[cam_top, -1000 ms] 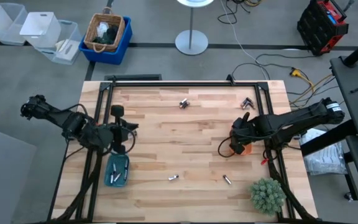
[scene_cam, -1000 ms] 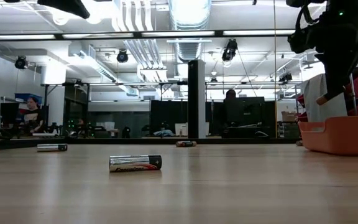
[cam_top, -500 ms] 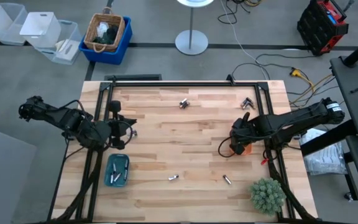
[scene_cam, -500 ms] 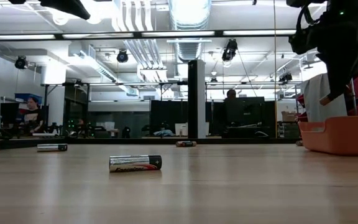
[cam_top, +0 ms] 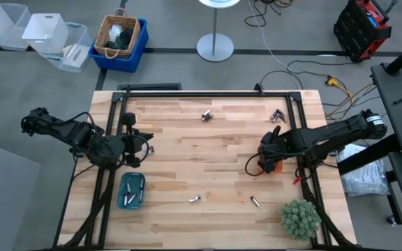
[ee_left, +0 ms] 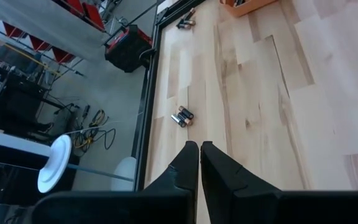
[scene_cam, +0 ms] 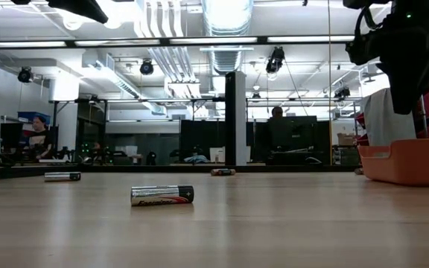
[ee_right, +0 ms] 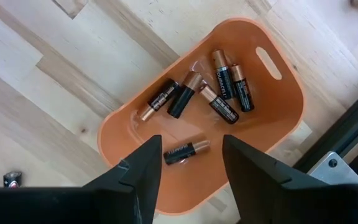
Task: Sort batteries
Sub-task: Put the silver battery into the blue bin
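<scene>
My right gripper (ee_right: 191,142) hangs open over the orange tray (ee_right: 135,134), which holds several black-and-copper batteries (ee_right: 229,87); one battery (ee_right: 186,149) lies on the tray floor right below the gap. In the high view this gripper (cam_top: 266,155) is at the table's right. My left gripper (ee_left: 199,147) is shut and empty above the table's left part (cam_top: 149,148), beside the teal tray (cam_top: 131,190) with batteries in it. Loose batteries lie on the wood: a pair (cam_top: 206,116), another group (cam_top: 278,115), and singles (cam_top: 195,199) (cam_top: 255,201).
A green plant ball (cam_top: 300,217) sits at the near right corner. A black frame (cam_top: 208,93) runs along the table's far edge and sides. Bare wood lies across the middle. The low view shows a battery (scene_cam: 161,195) close by and the orange tray's wall (scene_cam: 408,162).
My left arm has shifted only a little above the table's left part. In the low view a dark, copper-tipped battery that hung slanting below my right gripper over the orange tray no longer shows there.
</scene>
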Robot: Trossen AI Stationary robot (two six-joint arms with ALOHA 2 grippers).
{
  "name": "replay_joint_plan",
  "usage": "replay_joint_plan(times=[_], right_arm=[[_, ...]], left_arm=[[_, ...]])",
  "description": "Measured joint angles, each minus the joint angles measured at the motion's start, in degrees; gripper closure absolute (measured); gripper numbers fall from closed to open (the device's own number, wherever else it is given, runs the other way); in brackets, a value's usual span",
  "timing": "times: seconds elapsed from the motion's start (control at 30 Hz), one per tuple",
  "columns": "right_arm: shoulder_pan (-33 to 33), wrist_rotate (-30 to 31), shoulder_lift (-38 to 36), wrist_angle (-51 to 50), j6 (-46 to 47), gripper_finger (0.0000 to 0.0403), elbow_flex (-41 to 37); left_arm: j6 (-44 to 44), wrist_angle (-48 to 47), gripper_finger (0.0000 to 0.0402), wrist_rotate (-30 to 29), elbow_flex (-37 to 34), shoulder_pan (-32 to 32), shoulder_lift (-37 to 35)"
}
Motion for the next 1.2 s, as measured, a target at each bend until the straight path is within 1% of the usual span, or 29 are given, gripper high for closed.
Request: replay_joint_plan(times=[0.13,0.33,0.53,0.63,0.73,0.93,1.2], right_arm=[[-0.1,3.9,0.0,-0.1,2.1,0.0243,1.1],[-2.7,13.0,0.0,0.0,2.5,0.0257,6.5],[-6.3,21.6,0.0,0.5,-4.9,0.0265,13.1],[-7.9,24.6,0.0,2.3,-8.5,0.0266,15.7],[-9.7,24.9,0.0,6.4,-12.8,0.0261,17.1],[-12.7,24.8,0.1,16.4,-21.9,0.0245,17.4],[-14.8,24.7,0.1,24.1,-32.1,0.0227,17.4]], left_arm=[[-0.2,0.0,0.0402,0.0,0.0,0.0,0.0],[-0.2,0.0,0.0402,0.0,0.0,0.0,0.0],[-0.1,0.0,0.0402,0.0,0.0,0.0,0.0],[-0.2,0.0,0.0402,-0.1,0.0,0.0,0.0],[-0.2,0.0,0.0402,-0.1,0.0,0.0,0.0],[-1.3,0.0,0.0402,-0.1,0.0,0.0,0.0],[-3.5,0.0,0.0402,-0.1,0.0,0.0,0.0]])
